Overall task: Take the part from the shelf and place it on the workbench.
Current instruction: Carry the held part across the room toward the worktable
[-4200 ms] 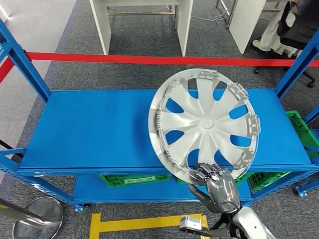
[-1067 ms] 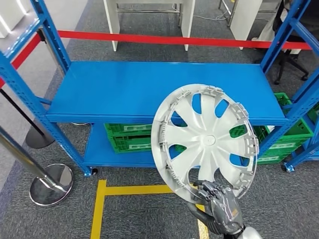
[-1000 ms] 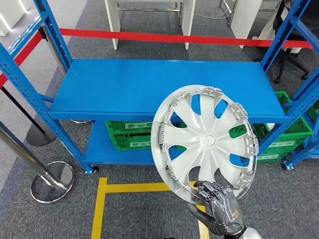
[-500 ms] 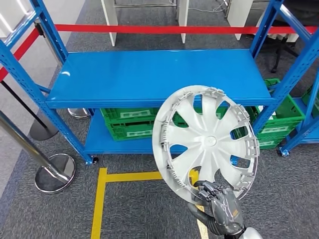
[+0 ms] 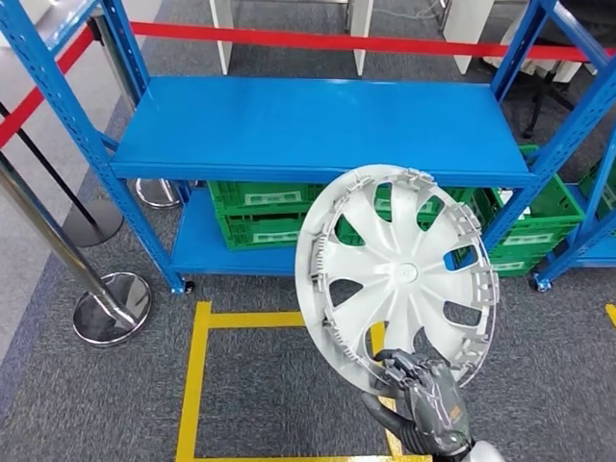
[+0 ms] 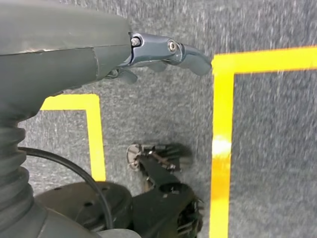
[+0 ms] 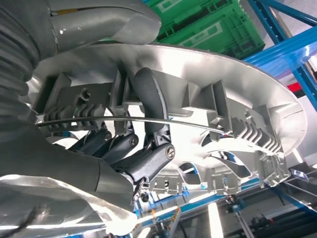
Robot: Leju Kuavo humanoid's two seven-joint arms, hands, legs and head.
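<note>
The right robot hand (image 5: 428, 409) grips the silver wheel cover (image 5: 397, 274) by its lower rim, holding it upright above itself, the blue shelf (image 5: 320, 130) beyond, while the left robot hand (image 6: 164, 52) hangs with fingers loosely extended, holding nothing.

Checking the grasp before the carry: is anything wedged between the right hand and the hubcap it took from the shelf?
Nothing visible. The right hand grips the hubcap directly at its lower rim; in the right wrist view its fingers wrap straight over the rim. The workbench is not in view.
</note>
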